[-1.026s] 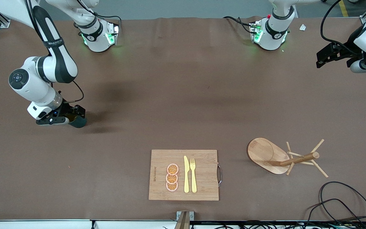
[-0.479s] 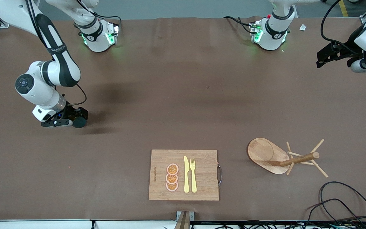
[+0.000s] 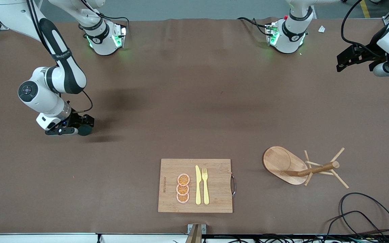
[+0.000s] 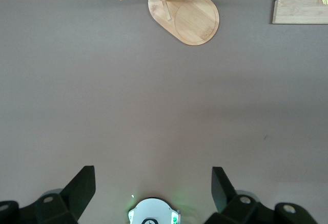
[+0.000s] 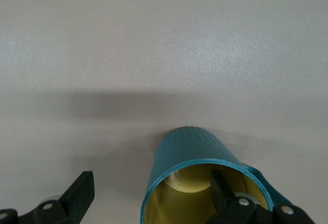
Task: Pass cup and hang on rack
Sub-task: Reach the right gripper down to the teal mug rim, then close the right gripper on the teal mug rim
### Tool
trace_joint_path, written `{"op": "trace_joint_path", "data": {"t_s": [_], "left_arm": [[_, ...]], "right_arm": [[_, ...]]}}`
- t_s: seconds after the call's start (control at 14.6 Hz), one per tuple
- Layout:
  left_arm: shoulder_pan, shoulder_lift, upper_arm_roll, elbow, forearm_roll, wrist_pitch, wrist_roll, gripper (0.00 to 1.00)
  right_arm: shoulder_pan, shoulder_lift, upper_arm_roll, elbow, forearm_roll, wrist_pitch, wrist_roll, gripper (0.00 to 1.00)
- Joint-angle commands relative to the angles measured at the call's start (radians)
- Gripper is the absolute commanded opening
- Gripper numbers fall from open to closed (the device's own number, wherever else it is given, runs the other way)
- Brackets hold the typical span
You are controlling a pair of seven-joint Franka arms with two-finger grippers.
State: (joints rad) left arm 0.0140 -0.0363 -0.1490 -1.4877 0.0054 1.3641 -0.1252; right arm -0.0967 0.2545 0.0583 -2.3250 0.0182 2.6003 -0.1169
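Brown matting covers the desk, and everything on it can be placed from the cutting board at the desk's edge nearest the front camera. On the board lie three orange slices, a yellow knife and a yellow fork, side by side.

Beside the board, toward the left arm's end of the desk, stands the rack, its oval base flat on the desk and its post and pegs reaching up from it; the left wrist view shows the same rack with a corner of the board near it.

Well apart from the board, toward the right arm's end and farther from the front camera, the right end effector is low over the desk at the cup. In the right wrist view the cup shows its teal wall and yellow inside, with one finger of the right end effector inside the cup and the other well outside it, so the fingers are spread wide and have not closed on the wall.

The left end effector waits high over the left arm's end of the desk, farther from the front camera than the board; the left wrist view shows its fingers spread wide with nothing between them
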Motion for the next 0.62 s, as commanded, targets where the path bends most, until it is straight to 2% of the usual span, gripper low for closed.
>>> {"op": "trace_joint_path", "data": {"t_s": [0.0, 0.55], "left_arm": [[0.003, -0.002, -0.006, 0.012, -0.001, -0.008, -0.005, 1.00], [-0.002, 0.007, -0.015, 0.012, -0.004, -0.002, -0.014, 1.00]], "right_arm": [[-0.012, 0.009, 0.009, -0.008, 0.012, 0.014, 0.006, 1.00], [-0.012, 0.017, 0.009, -0.008, 0.012, 0.014, 0.006, 1.00]]}}
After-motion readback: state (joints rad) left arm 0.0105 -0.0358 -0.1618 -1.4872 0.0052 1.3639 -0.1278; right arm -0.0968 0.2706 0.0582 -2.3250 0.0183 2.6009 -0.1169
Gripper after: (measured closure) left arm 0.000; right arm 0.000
